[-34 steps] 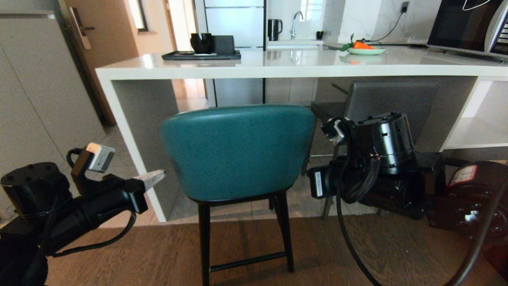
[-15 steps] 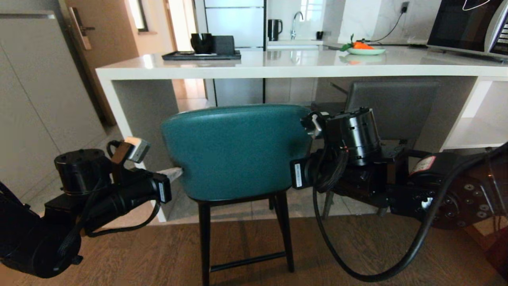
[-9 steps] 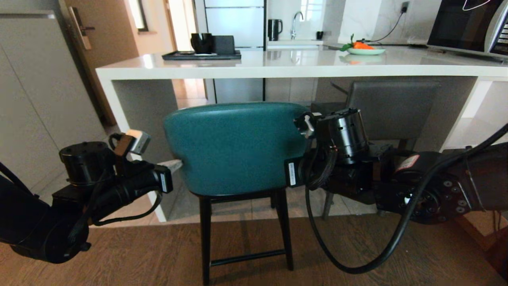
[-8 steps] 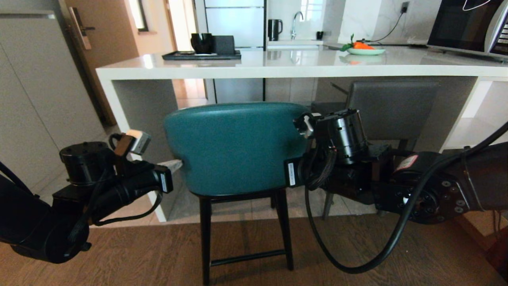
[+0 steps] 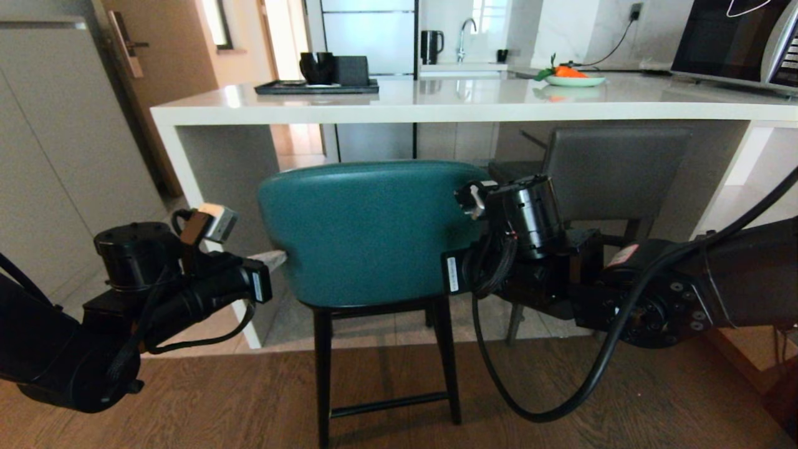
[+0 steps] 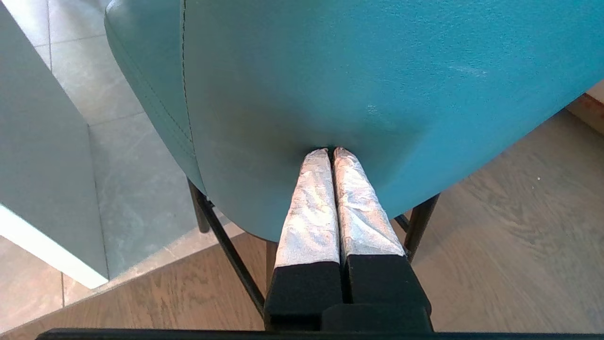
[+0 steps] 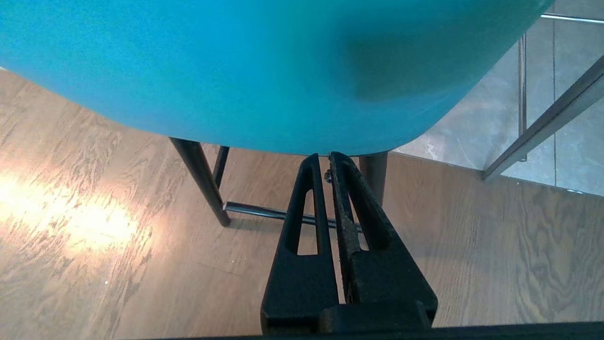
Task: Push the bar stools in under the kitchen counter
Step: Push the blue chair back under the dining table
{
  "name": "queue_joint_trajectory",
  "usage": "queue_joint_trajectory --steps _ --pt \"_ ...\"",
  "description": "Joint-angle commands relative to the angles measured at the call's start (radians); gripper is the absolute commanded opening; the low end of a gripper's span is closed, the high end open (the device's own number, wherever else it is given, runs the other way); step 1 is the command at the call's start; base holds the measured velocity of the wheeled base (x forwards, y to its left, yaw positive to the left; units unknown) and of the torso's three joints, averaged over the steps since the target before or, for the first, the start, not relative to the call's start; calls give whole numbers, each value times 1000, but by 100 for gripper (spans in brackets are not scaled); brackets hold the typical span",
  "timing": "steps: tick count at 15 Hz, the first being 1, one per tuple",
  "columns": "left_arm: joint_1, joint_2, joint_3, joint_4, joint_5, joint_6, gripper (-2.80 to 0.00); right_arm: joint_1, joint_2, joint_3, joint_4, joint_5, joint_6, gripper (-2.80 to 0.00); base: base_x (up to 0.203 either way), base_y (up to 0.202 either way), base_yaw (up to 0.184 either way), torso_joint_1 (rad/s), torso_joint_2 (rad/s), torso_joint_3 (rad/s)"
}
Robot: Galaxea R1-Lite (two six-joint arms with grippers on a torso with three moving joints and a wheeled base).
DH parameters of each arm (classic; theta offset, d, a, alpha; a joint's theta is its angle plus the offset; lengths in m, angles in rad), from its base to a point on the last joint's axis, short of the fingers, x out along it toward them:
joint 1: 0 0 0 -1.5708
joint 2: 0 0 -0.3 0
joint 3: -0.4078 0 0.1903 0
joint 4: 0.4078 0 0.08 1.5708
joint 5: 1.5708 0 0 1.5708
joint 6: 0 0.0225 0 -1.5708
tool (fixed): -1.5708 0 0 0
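Wood plank floor point(image 5: 249, 405), grey tiles point(image 5: 368, 327) beyond, brown door point(image 5: 165, 56), possibly a window point(image 5: 486, 12) behind.

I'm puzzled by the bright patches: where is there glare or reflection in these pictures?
Head view: the glossy white stone counter mirrors the window light and the plate. Right wrist view: a bright sun patch washes out the wooden floor. Left wrist view: even light, with a dark dent shadow on the teal padded stool back.

Head camera faces counter point(image 5: 474, 106); wrist cameras close behind shared teal stool point(image 5: 368, 231).
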Motion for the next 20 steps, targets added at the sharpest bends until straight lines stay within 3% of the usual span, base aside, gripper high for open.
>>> queue_joint_trajectory --steps 1,14,20 --pt "3 -2 2 -9 -2 -1 -280 0 12 -1 -11 -3 0 -280 58 0 -3 -2 0 2" --pt "4 -10 6 -9 -3 1 -280 -10 11 -7 -15 -7 2 -280 182 0 2 3 1 2" --pt "4 -10 6 -9 -5 1 -280 -11 6 -1 -15 -8 2 -280 14 0 1 1 1 0"
